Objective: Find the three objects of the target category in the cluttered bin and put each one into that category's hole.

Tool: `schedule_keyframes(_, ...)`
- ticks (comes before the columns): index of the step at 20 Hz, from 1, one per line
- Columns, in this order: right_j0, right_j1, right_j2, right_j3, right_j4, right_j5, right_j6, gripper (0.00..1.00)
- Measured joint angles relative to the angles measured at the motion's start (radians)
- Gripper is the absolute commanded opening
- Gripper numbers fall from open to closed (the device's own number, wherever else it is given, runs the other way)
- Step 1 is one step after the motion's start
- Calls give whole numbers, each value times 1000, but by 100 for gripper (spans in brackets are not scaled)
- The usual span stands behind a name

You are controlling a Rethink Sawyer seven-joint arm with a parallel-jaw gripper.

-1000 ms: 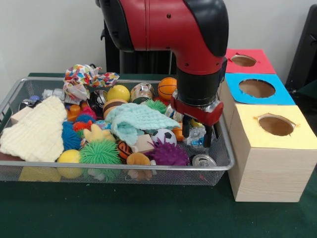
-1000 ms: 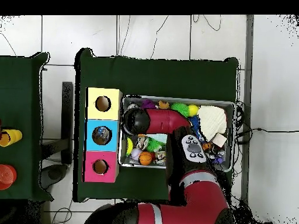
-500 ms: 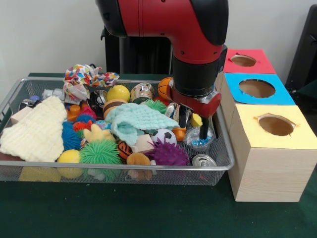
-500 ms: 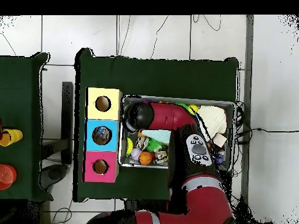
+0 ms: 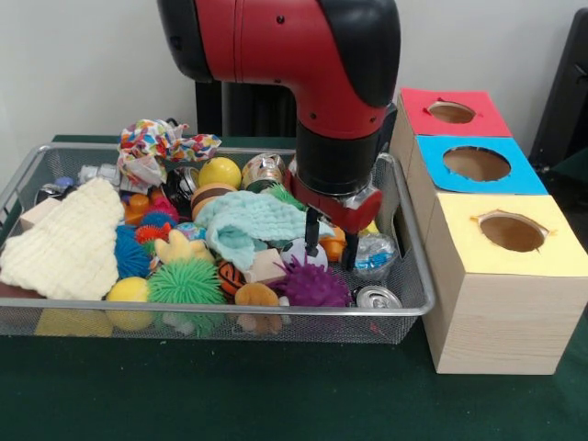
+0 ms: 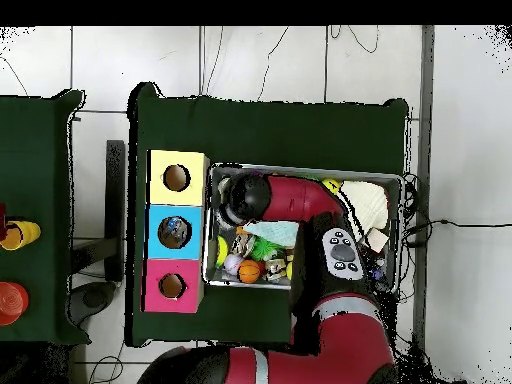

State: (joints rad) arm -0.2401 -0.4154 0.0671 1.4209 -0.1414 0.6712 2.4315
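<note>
While my front camera shows the whole table, I read it from the left edge across. At the far left of the wire mesh bin (image 5: pixel 28 175) lies a cream knitted cloth (image 5: pixel 64 241), with a patterned crumpled wrapper (image 5: pixel 156 147) behind it. Next come a green spiky ball (image 5: pixel 186 280), a yellow ball (image 5: pixel 220 172), and a pale green cloth (image 5: pixel 253 223) spread over the middle of the heap. A purple spiky ball (image 5: pixel 315 287) sits near the front rim. Above it hangs my gripper (image 5: pixel 331 250), its two dark fingers spread apart and holding nothing, tips just over the toys. Just to the right of those fingers lies a crushed clear bottle with a blue label (image 5: pixel 375 255), inside the bin near its right wall. A shiny can (image 5: pixel 378 298) rests in the front right corner. Right of the bin stand three wooden boxes in a row: the yellow hole (image 5: pixel 512 232) nearest, the blue hole (image 5: pixel 476 163) in the middle, the red hole (image 5: pixel 451 112) farthest.
</note>
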Motion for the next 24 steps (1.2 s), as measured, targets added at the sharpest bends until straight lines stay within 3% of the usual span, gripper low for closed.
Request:
schedule_keyframes(7,44,20,-35,-40,17,1,0,100)
schedule_keyframes(24,170,30,-93,-44,88,68,0,100)
